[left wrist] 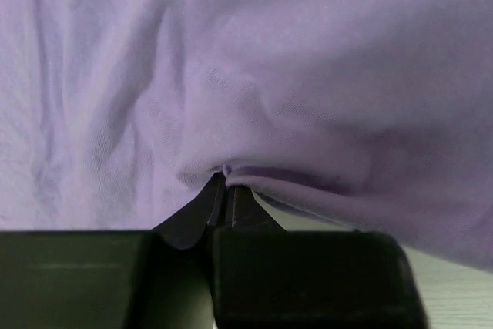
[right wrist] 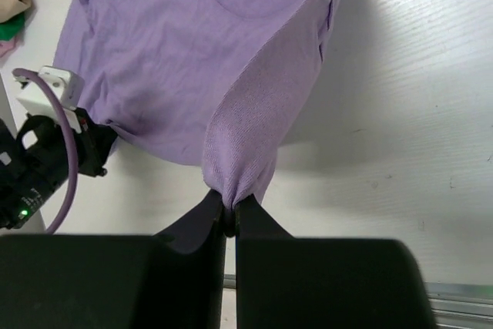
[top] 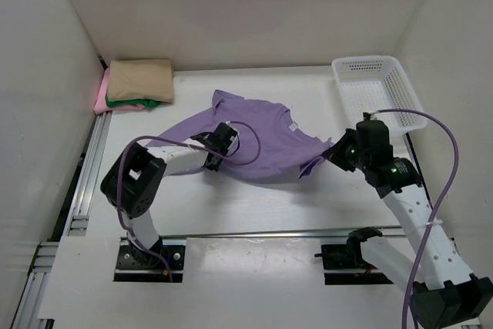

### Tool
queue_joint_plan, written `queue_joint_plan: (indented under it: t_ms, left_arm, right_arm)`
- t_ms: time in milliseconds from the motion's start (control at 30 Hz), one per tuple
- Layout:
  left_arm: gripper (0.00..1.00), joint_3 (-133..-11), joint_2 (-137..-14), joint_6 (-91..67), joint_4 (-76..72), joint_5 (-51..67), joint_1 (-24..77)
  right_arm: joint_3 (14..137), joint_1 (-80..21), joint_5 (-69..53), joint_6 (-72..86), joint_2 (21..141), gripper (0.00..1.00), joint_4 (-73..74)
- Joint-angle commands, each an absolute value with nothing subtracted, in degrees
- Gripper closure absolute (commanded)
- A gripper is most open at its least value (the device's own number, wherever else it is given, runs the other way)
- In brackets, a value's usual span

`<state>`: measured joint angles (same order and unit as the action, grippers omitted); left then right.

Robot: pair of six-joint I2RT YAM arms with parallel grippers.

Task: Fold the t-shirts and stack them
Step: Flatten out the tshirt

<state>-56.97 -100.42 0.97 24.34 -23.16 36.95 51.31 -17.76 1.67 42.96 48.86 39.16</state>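
Observation:
A lavender purple t-shirt [top: 258,138] lies spread across the middle of the table, lifted along its near edge. My left gripper [top: 216,149] is shut on a pinch of its lower left hem [left wrist: 225,169]. My right gripper [top: 333,153] is shut on its right corner, and the cloth [right wrist: 254,152] rises in a taut fold from those fingertips [right wrist: 229,213]. At the back left sits a stack of folded t-shirts: tan [top: 140,79] on top, dark green [top: 132,103] under it, pink [top: 102,96] at the bottom.
A white plastic mesh basket [top: 377,86] stands at the back right, just behind my right arm. White walls close in the table on the left, back and right. A metal rail [top: 85,182] runs along the left edge.

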Motion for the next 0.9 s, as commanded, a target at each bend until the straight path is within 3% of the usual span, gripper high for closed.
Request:
queue_joint_plan:
  t_ms: [0,167,367,500,667,800,867]
  left_arm:
    - [0.90,-55.2,-95.8,0.0,25.7,-25.3,36.2]
    - [0.90,-57.7,-72.8,0.0,34.8,-26.8,34.5]
    - [0.90,-81.4,-65.4,0.0,53.8,-11.7,26.6]
    - [0.90,-87.9,-67.5,0.0,63.1,-3.5,25.9]
    - [0.90,-79.7,-73.1,0.0,58.9,2.4,21.8]
    - [0.80,-80.9,-88.4,0.0,51.5,4.7,16.3]
    - [0.73,-87.6,-95.8,0.0,48.1,2.4,13.0]
  right_arm:
    - [57.8,-18.0,4.9,40.7,47.2,1.00,40.8]
    - [66.8,-18.0,8.7,36.9,43.2,1.00,43.5]
    - [75.5,-18.0,3.8,29.3,40.3,1.00,40.6]
    - [75.4,-18.0,4.8,29.3,40.3,1.00,40.6]
    - [68.0,-18.0,4.8,31.2,41.9,1.00,38.3]
    - [64.3,-18.0,6.7,31.7,48.9,1.00,36.5]
    - [63.7,-18.0,7.3,32.3,54.1,1.00,35.9]
